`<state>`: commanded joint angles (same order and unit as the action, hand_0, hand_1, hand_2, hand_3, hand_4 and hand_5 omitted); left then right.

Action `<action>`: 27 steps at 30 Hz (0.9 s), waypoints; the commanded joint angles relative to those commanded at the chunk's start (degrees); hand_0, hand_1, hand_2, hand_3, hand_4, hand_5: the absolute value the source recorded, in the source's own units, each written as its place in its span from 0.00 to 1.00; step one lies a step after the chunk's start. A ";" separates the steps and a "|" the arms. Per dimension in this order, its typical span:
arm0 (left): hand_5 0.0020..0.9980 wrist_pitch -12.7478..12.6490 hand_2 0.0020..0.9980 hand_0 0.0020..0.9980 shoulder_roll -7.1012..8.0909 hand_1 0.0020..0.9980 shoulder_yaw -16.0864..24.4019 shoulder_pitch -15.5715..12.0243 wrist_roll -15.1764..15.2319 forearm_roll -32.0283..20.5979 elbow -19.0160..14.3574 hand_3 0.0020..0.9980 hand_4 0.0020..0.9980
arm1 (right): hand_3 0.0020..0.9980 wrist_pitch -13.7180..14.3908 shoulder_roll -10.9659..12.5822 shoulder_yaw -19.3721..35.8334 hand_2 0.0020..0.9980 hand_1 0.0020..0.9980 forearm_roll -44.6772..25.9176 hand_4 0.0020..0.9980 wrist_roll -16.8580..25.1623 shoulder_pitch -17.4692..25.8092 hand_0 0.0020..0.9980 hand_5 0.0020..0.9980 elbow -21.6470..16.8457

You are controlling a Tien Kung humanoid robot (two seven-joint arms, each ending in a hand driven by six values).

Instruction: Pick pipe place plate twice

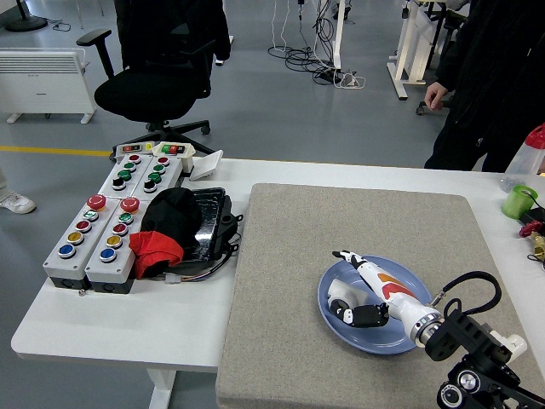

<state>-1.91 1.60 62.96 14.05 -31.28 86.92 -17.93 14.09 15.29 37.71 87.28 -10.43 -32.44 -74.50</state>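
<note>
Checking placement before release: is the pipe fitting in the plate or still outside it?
In. The white pipe fitting sits over the blue plate, inside its left rim, with the right hand around it. Whether it touches the plate: cannot tell.

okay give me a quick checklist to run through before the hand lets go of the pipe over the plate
1. Pipe fitting over the blue plate: ok, it sits inside the rim.
2. Right hand grip on the fitting: ok, fingers curled around it.
3. Fitting resting on the plate surface: cannot tell, contact is hidden by the hand.
4. Plate on the grey mat, away from its edges: ok.
5. Second pipe fitting ready for the next pick: ok, it lies on the mat at the right, partly behind the arm.
6. Person clear of the workspace: ok, standing beyond the table's far side, hands off the table.
</note>
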 joint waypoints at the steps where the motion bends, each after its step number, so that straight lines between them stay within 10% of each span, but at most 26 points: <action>1: 1.00 -0.05 0.63 0.65 0.01 0.63 -0.06 0.00 0.03 -0.13 0.02 0.55 0.39 | 1.00 -0.02 0.35 1.04 1.00 0.98 0.01 0.83 0.12 0.39 1.00 0.40 -0.66; 10: 1.00 -0.32 0.63 0.65 0.23 0.63 -0.24 0.11 0.06 -0.57 0.07 0.55 0.39 | 1.00 -3.35 4.95 11.11 1.00 0.96 -1.12 0.82 -1.80 3.54 1.00 0.40 -5.08; 27: 1.00 -1.02 0.63 0.66 1.01 0.63 0.22 0.30 0.35 -0.42 0.42 0.55 0.39 | 1.00 -27.99 21.96 27.07 1.00 0.94 -3.30 0.81 -11.49 13.77 1.00 0.40 -16.93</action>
<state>-2.93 2.60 63.18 14.35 -30.93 86.50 -17.51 -13.90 37.24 64.78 83.98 -21.92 -18.67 -91.43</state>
